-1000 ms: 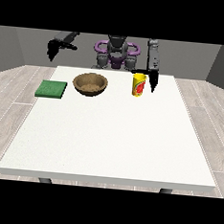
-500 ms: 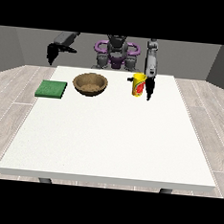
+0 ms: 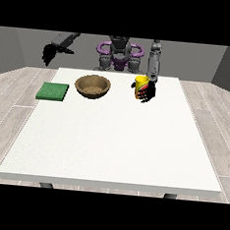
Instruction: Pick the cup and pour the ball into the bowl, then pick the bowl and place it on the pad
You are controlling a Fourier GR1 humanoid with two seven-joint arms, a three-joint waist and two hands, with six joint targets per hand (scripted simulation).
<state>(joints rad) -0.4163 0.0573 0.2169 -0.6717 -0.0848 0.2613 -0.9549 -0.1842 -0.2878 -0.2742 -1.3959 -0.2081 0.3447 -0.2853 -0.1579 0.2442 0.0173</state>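
The hand at the view's right (image 3: pixel 148 92) curls around the upright yellow cup (image 3: pixel 140 86), likely light and rigid, best gripped mid-wall.

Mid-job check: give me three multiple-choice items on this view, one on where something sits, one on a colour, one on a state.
1. Where is the bowl?
A. between the pad and the cup
B. on the pad
C. at the table's near edge

2. What colour is the pad?
A. red
B. green
C. blue

3. The hand at the view's right is:
A. raised off the table's side
B. inside the bowl
C. at the cup

Key: 1 A, the bowl sits between them in the far row. 2 B, the flat square is green. 3 C, the black hand overlaps the yellow cup.
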